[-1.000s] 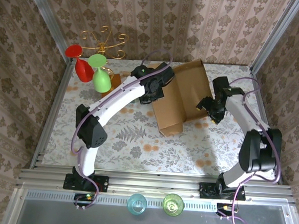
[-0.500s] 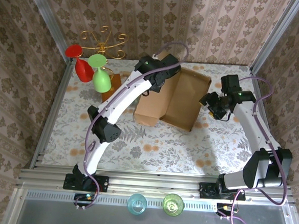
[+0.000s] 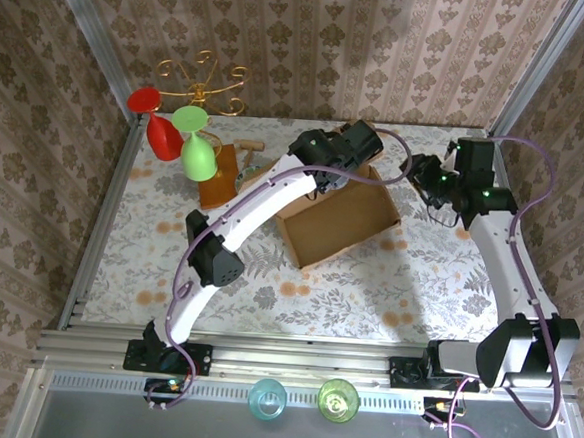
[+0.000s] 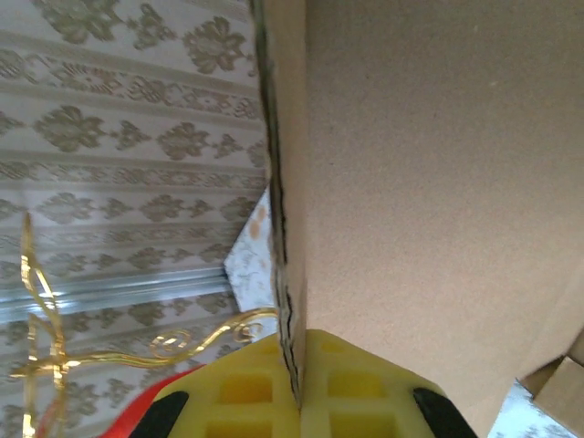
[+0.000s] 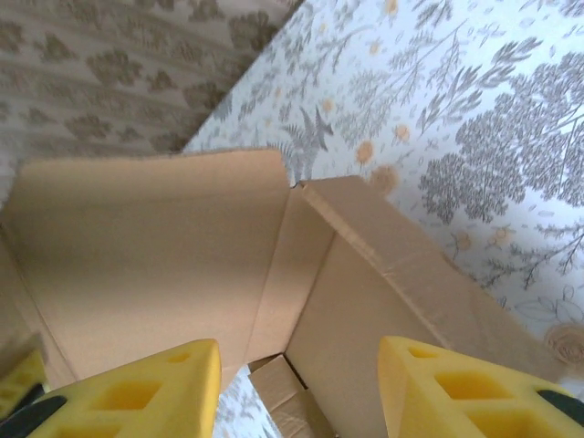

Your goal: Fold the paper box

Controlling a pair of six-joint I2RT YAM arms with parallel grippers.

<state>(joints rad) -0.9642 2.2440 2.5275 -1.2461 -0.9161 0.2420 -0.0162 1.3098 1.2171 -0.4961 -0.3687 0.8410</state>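
The paper box (image 3: 344, 221), plain brown cardboard, lies open-side up in the middle of the table, right of centre. My left gripper (image 3: 349, 155) is at its far edge, shut on an upright cardboard wall. In the left wrist view the yellow fingers (image 4: 237, 397) pinch that wall's edge, and the box panel (image 4: 438, 182) spreads to the right. My right gripper (image 3: 423, 178) hovers off the box's far right corner. Its jaws stand open with nothing between them (image 5: 297, 388), looking down into the box's inner corner (image 5: 301, 274).
A gold rack (image 3: 201, 80) holds a red glass (image 3: 158, 127) and a green glass (image 3: 199, 150) at the back left, beside an orange-brown wooden board (image 3: 218, 172). A blue cup (image 3: 267, 399) and a green cup (image 3: 338, 399) stand beyond the near rail. Patterned walls enclose the table.
The left arm has tipped the box over, turning it open-side up. The right gripper has drawn back to the far right, its jaws narrowing.
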